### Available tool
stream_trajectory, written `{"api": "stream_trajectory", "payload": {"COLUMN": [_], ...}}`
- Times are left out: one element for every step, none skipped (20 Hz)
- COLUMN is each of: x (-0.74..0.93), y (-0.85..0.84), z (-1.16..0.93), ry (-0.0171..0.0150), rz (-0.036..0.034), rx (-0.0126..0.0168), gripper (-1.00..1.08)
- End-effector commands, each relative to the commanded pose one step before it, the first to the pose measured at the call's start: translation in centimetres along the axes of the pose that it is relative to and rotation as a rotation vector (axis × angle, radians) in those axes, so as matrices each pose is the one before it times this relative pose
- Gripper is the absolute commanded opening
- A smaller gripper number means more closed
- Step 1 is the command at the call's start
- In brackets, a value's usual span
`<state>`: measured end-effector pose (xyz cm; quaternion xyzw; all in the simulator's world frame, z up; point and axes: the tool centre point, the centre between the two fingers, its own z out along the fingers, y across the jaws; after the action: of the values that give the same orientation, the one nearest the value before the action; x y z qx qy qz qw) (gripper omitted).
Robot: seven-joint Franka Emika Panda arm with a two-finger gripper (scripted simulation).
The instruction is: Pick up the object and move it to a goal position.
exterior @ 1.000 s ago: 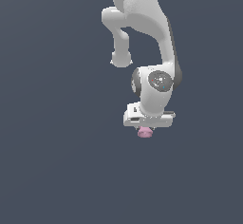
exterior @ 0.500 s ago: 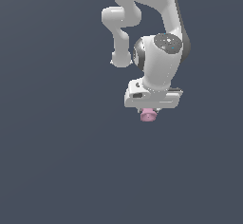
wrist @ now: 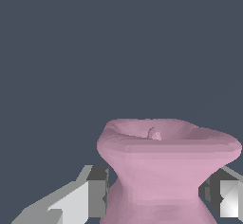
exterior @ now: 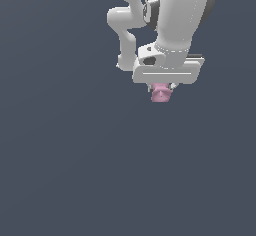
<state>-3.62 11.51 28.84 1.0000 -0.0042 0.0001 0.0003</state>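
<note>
Franka arm (exterior: 170,15) fills the upper part of the exterior view, white links and wrist pointing down over a plain dark grey backdrop with no surface edge, no goal marker visible. Gripper (exterior: 161,87) sits under the flat white hand body; it's clamped on the object (exterior: 160,94), which pokes out just below the hand, pale pink, clear of anything underneath as far as the render shows. Wrist view confirms: the object (wrist: 163,166) sits between the two fingers (wrist: 97,192), pads pressed in at the narrow waist on either side, flared end facing the camera with a small nub in its dished face. Judgement on handling: small next to the hand, so probably light; looks like a rigid matte body, no deformation at the pads, so not fragile under this squeeze. Matte finish suggests decent friction. Waist is the right place to hold, since the flares above and below the pads act as stops, so it can't easily slide out along its axis. Weak mode is rotation about the pad line if the pinch is off-centre; from the wrist view it looks roughly centred, though the lower flare is cut off by the frame. Task reads as mid-carry: grasp done, placement outstanding, target location not shown.
</note>
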Motion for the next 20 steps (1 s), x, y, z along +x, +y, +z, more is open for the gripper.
{"api": "stream_trajectory", "payload": {"x": [-1.171, -0.435, -0.443, -0.429, -0.421, -0.408, -0.395, -0.381, -0.366, -0.350, -0.331, -0.311, -0.289, -0.258, -0.240, -0.218, -0.198, -0.178, -0.158, -0.138], "y": [-0.089, -0.040, -0.084, -0.041, -0.041, -0.041, -0.041, -0.041, -0.040, -0.040, -0.039, -0.038, -0.037, 0.002, -0.035, -0.033, -0.031, -0.029, -0.027, -0.026], "z": [-2.933, -1.162, -1.164, -1.160, -1.146, -1.121, -1.096, -1.068, -1.035, -0.998, -0.956, -0.911, -0.860, -0.806, -0.744, -0.689, -0.634, -0.579, -0.525, -0.470], "ry": [-0.00014, 0.00000, 0.00008, 0.00000, 0.00000, 0.00000, 0.00000, 0.00000, 0.00000, 0.00000, 0.00000, 0.00000, 0.00000, -0.00008, 0.00000, 0.00000, 0.00000, 0.00000, 0.00000, 0.00000], "rz": [-0.00003, 0.00000, -0.00066, 0.00000, 0.00000, 0.00000, 0.00000, 0.00000, 0.00000, 0.00000, 0.00000, 0.00000, 0.00000, 0.00017, 0.00000, 0.00000, 0.00000, 0.00000, 0.00000, 0.00000], "rx": [-0.00008, 0.00000, -0.00018, 0.00000, 0.00000, 0.00000, 0.00000, 0.00000, 0.00000, 0.00000, 0.00000, 0.00000, 0.00000, 0.00067, 0.00000, 0.00000, 0.00000, 0.00000, 0.00000, 0.00000], "gripper": [-1.00, -1.00, -1.00, -1.00, -1.00, -1.00, -1.00, -1.00, -1.00, -1.00, -1.00, -1.00, -1.00, -1.00, -1.00, -1.00, -1.00, -1.00, -1.00, -1.00]}}
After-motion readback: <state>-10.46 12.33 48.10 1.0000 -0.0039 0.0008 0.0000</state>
